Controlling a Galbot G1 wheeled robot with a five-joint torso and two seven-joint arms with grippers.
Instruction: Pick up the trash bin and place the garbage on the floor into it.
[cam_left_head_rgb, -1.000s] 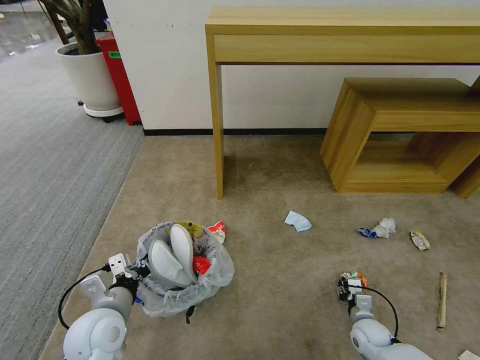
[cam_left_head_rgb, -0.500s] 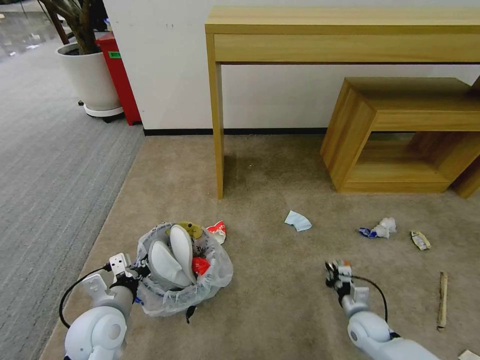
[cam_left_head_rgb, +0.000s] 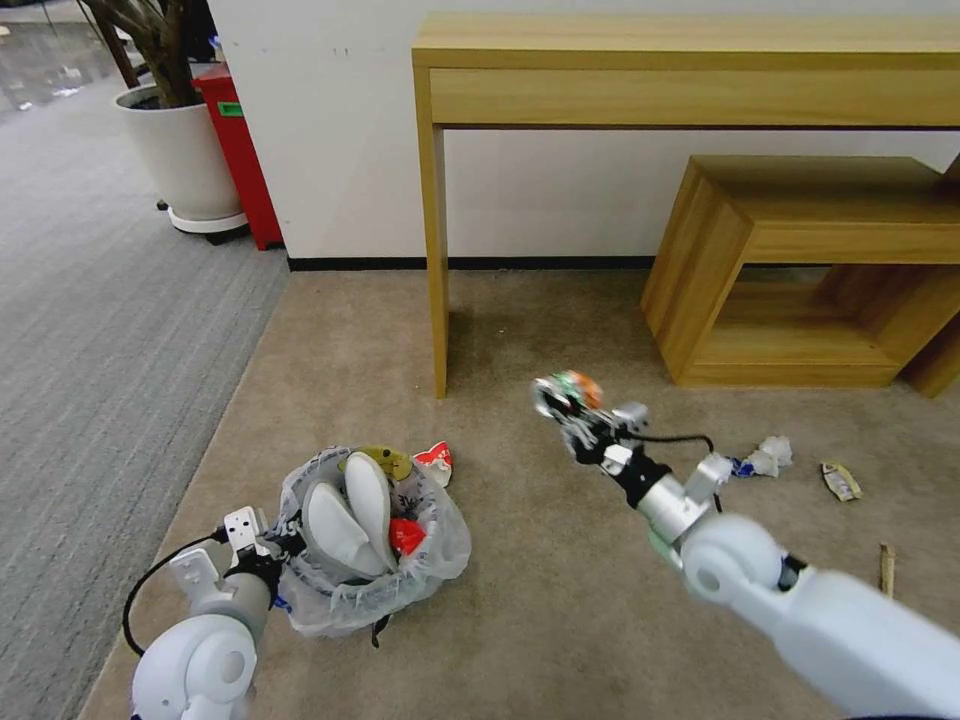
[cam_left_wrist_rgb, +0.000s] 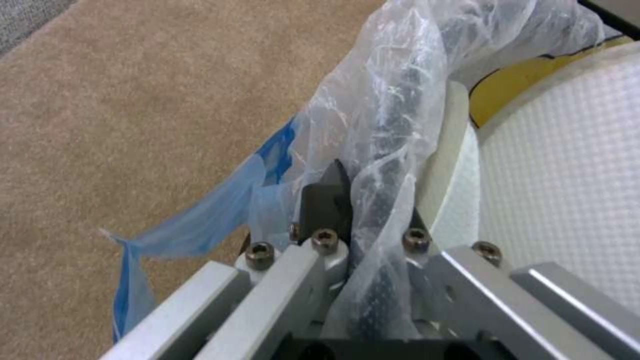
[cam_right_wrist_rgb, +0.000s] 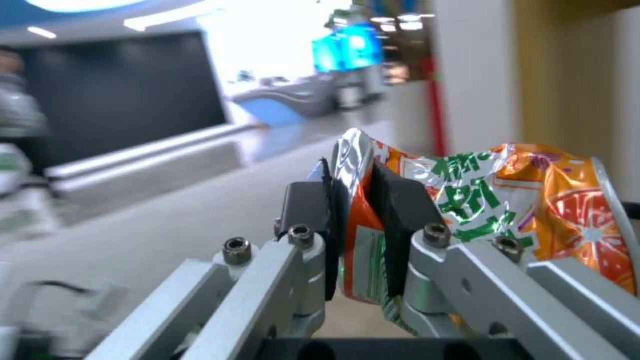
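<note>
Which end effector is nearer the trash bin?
Left. The left end effector grips the trash bin at its rim; the right end effector, holding a crushed can, is raised well away.

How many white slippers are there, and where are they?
2. Both stand on end in the trash bin, side by side: one slipper nearer the left hand that grips the bin's rim, the other slipper beside it. More could be buried underneath.

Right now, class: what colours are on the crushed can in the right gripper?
Orange, green and silver can, clamped in the right gripper; clearest in the right wrist view.
</note>
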